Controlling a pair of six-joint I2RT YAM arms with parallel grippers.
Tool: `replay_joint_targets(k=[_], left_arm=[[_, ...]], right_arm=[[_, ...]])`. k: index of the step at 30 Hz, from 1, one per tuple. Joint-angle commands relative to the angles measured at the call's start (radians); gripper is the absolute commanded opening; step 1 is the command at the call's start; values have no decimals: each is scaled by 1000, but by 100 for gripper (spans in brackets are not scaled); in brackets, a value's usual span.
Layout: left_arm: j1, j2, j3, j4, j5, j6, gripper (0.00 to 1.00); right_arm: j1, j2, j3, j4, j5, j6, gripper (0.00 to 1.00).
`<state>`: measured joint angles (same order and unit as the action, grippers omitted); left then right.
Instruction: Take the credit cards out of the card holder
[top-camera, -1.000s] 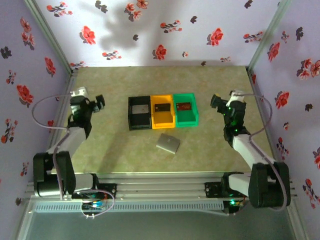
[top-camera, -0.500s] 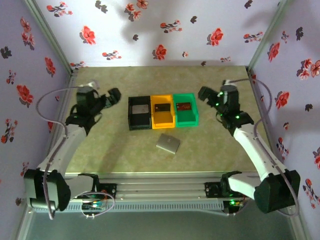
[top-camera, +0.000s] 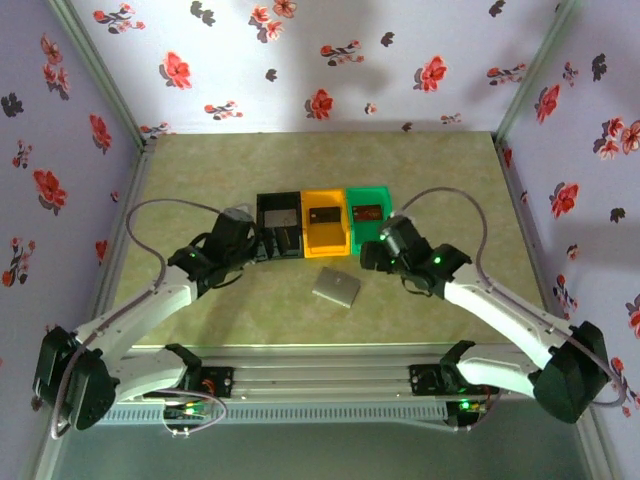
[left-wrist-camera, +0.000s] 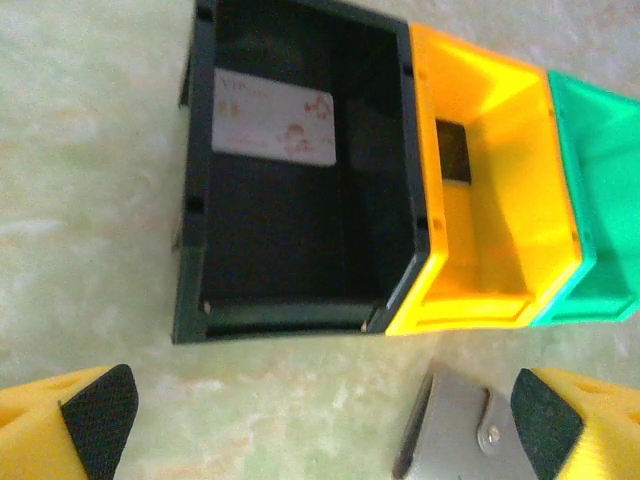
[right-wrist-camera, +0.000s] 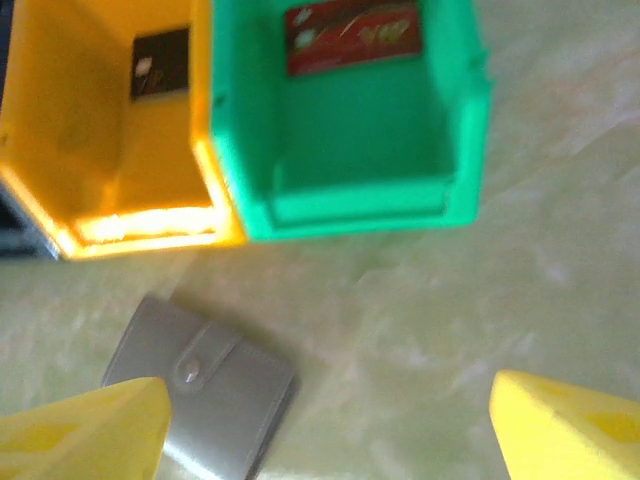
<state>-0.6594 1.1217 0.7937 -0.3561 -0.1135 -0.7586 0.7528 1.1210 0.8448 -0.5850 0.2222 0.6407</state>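
- Left fingers (left-wrist-camera: 95, 420), black-padded, are standing wide, the flat grey card holder (left-wrist-camera: 455, 430) lying just beside one.
- Right fingers (right-wrist-camera: 570, 430) are gaping wide, the snap-tabbed holder lying between them, a red card (right-wrist-camera: 352, 32) sitting in the green bin (right-wrist-camera: 350, 200) beyond.

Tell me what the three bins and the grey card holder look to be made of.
Black bin, orange bin and green bin: moulded hard plastic, judging by the uniform colour, thick rims and soft glossy highlights.
Card holder: probably faux leather or a similar smooth sheet, satin grey, with a strap and a metal-looking snap stud. The blur leaves it open.
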Motion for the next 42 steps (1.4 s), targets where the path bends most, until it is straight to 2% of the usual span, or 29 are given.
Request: replay_joint_targets(k=[1,5,9,11,17,21,26,42], left_arm=[[-49,-40,-65,-43,-54,-77,100],[-102,-77,-164,9,-55,-163,100],[-130,-89,-224,37,-60,-191,100],[-137,-85,-238,43,-60,-200,100],[-152,-97,-261,51,-73,-211,100],[-154,-110,-280,49,-97,-218,100],[-154,-113,-290,67,-98,-232,100],[-165,-86,-266,54,-103,-243,100]], right_arm=[[90,40,-19,-7,42,74,84],[178,134,0,19,64,88,81],[247,230,56,23,96,53,78],[265,276,93,2,106,38,73],[271,362,143,-3,131,22,68],[271,427,179,-6,118,17,59],[271,505,219,-5,56,13,53],[269,610,253,-13,86,34,45]])
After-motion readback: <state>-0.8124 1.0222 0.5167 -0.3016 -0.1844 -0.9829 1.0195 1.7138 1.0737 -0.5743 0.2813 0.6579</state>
